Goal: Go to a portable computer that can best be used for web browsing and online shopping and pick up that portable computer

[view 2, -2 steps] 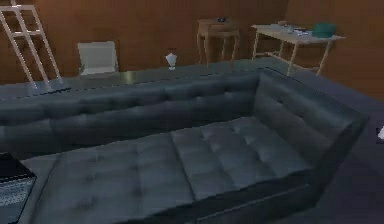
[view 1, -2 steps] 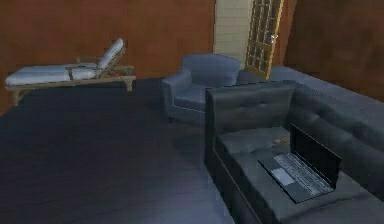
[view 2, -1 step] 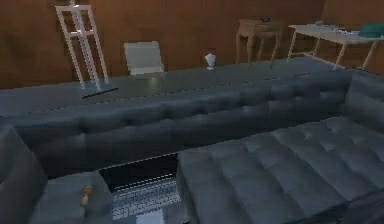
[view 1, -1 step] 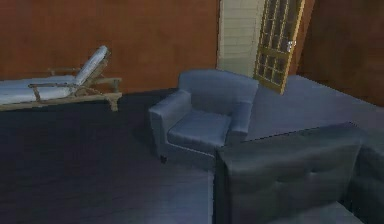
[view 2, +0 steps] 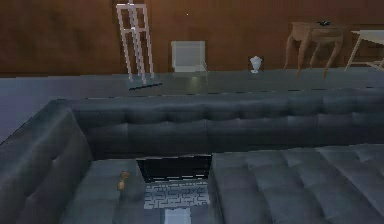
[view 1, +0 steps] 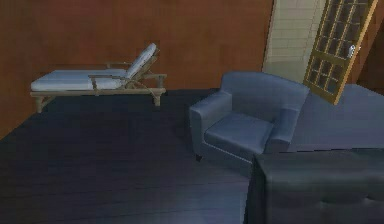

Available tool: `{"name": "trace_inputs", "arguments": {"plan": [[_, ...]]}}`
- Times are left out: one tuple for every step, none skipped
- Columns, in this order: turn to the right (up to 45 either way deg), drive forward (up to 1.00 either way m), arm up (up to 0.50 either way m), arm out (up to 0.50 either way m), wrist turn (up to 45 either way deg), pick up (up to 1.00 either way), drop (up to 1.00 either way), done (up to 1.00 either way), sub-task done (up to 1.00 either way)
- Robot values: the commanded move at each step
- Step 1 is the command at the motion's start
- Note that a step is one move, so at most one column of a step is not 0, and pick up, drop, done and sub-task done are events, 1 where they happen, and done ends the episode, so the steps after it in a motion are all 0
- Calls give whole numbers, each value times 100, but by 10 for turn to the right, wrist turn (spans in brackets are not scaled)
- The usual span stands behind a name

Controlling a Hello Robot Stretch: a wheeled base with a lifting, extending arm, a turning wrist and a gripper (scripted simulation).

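A laptop (view 2: 176, 180) lies on the seat of a dark grey sectional sofa (view 2: 270, 125), low in the arm side view, just left of the middle. Its lid stands up with a dark screen, and the pale keyboard faces the bottom edge. A small brown object (view 2: 122, 182) stands on the cushion just left of the laptop.
Behind the sofa are a metal rack (view 2: 135, 45), a white chair (view 2: 188, 55), a small white vase (view 2: 256, 64) and a wooden table (view 2: 315, 40). The forward view has a blue armchair (view 1: 245, 120), a lounge chair (view 1: 100, 80), a glass-paned door (view 1: 340, 50) and dark open floor on the left.
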Motion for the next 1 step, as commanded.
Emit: {"name": "trace_inputs", "arguments": {"plan": [[0,0,50,0,0,0,0,0,0]]}}
